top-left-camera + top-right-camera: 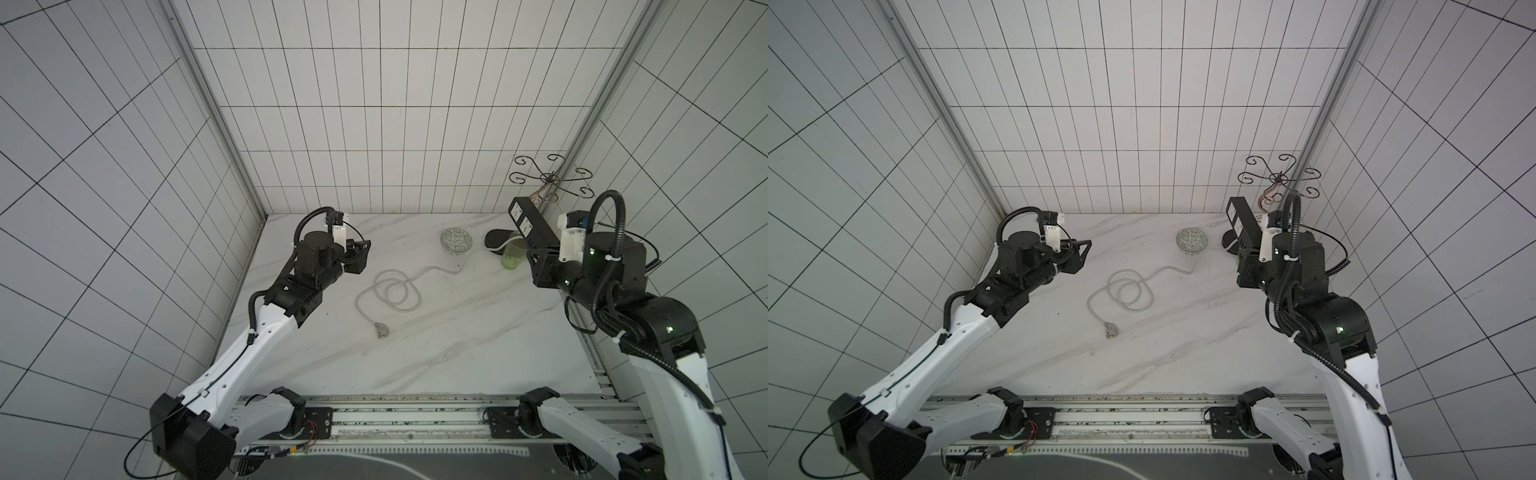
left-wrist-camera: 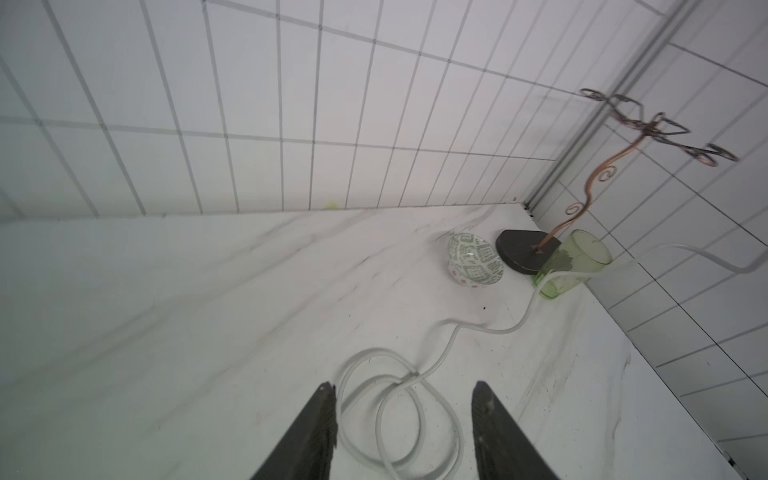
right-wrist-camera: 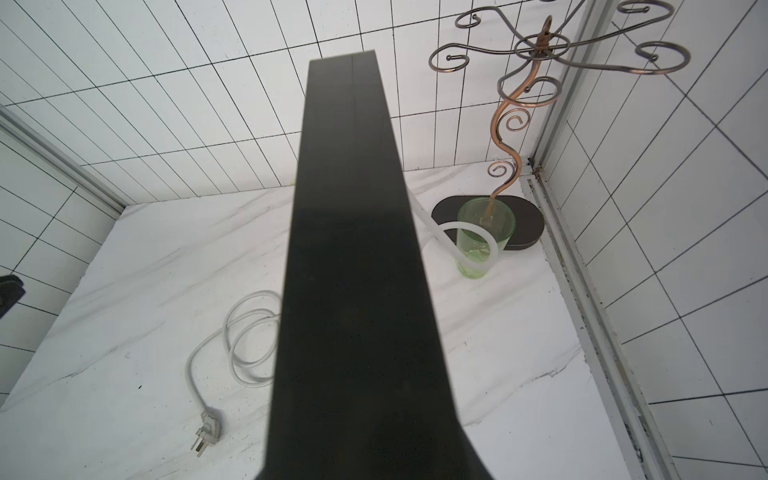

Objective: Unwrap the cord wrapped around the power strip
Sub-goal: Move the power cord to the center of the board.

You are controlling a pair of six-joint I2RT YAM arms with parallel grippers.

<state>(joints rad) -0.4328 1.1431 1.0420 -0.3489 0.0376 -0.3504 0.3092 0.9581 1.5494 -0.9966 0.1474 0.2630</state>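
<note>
My right gripper (image 1: pixel 540 258) is shut on one end of the power strip (image 1: pixel 534 224), a black bar with white sockets held up above the table's right back corner. In the right wrist view the power strip (image 3: pixel 357 249) fills the middle and hides the jaws. The pale cord (image 3: pixel 465 232) leaves from behind the bar and curls past the green glass. From there the cord (image 1: pixel 395 291) drops to the table and lies in loose loops. Its grey plug (image 1: pixel 381 332) rests flat on the marble. My left gripper (image 2: pixel 403 386) hangs open above the loops with nothing between its fingers.
A patterned bowl (image 1: pixel 456 241) stands at the back. Right of it are a green glass (image 1: pixel 513 254) and a scrolled metal hook stand (image 1: pixel 550 178) on a dark oval base (image 1: pixel 496 239). Tiled walls close in the back and both sides.
</note>
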